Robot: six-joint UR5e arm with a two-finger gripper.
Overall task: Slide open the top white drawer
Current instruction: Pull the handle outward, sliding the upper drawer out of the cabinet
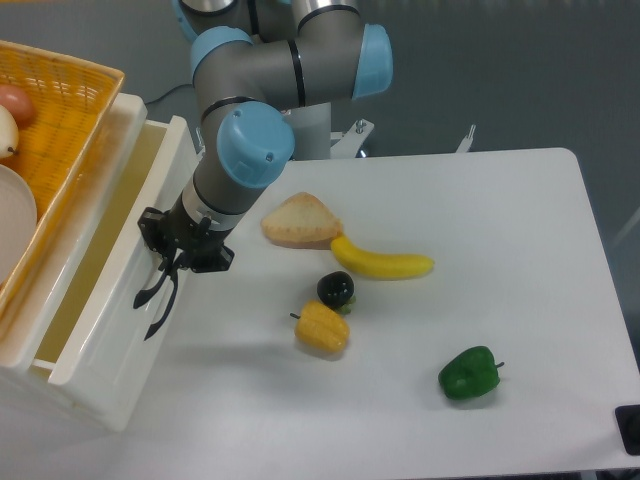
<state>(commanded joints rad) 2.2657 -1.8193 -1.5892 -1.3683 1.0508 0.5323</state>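
Note:
The top white drawer (115, 340) is at the left and stands pulled out from its unit, with its pale interior (85, 260) showing. Its front panel faces the table. My gripper (170, 262) reaches down from the arm to the upper edge of that panel, and its black fingers appear slightly open. The lower drawer is hidden from view.
A yellow wicker basket (60, 120) with a plate and food sits on top of the drawer unit. On the table lie a piece of bread (300, 222), a banana (385, 264), a dark round fruit (336, 289), a yellow vegetable (322, 329) and a green pepper (469, 373).

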